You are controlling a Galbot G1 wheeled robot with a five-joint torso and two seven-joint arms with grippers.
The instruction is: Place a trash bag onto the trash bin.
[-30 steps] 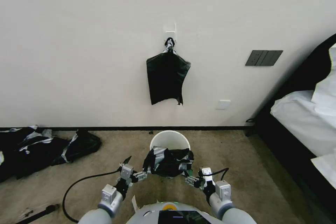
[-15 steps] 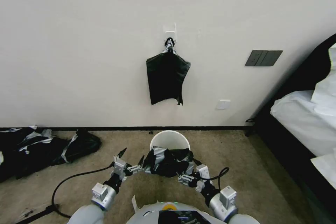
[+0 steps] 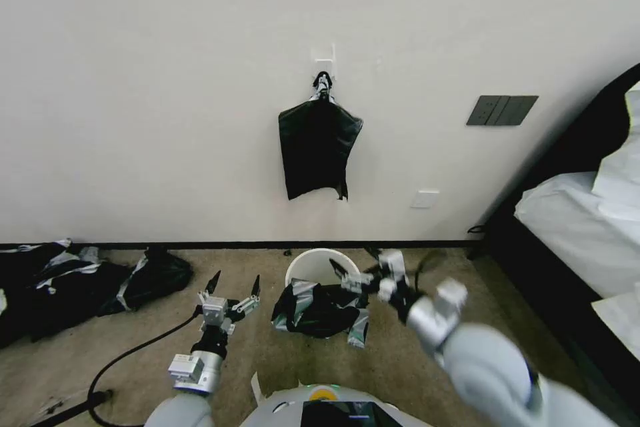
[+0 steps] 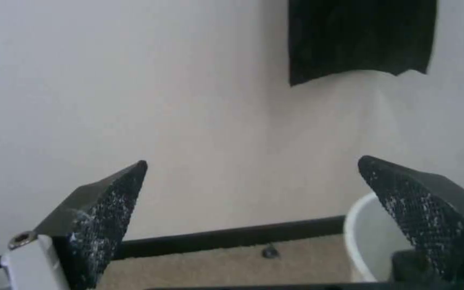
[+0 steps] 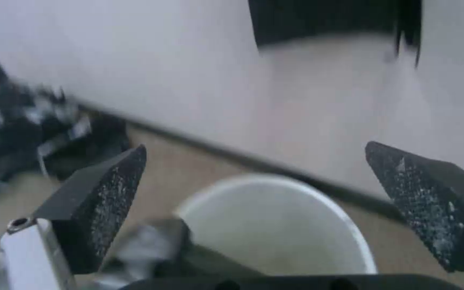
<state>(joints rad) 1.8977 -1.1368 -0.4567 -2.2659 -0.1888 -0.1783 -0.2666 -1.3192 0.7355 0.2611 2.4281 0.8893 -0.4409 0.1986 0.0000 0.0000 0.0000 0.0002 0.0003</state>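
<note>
A: Progress — how far along is the task looking?

B: Partway, by my judgement. One trash bag (image 3: 320,310) is lying crumpled over the near edge of one trash bin (image 3: 323,265), draping down its front wall; the far part of the rim is showing bare, so the bag is not yet spread around the opening.

A: Grippers — what are they doing?

B: Left gripper (image 3: 233,285) is hovering over the carpet just to the left of the bag, its two fingers spread wide and gripping nothing; in the left wrist view, left gripper (image 4: 253,201) is showing bare wall between its fingers. Right gripper (image 3: 357,273) is hanging above the bin's mouth, near the bag's upper edge; in the right wrist view, right gripper (image 5: 256,193) is also standing wide apart and empty, with the bin's white interior below it.

A: Counts?

B: One bin, one bag on it, two grippers. One flat black bundle (image 3: 319,149) is hanging from a wall hook, and bulky black sacks (image 3: 80,280) are lying on the floor to the left; their number cannot be told.
</note>
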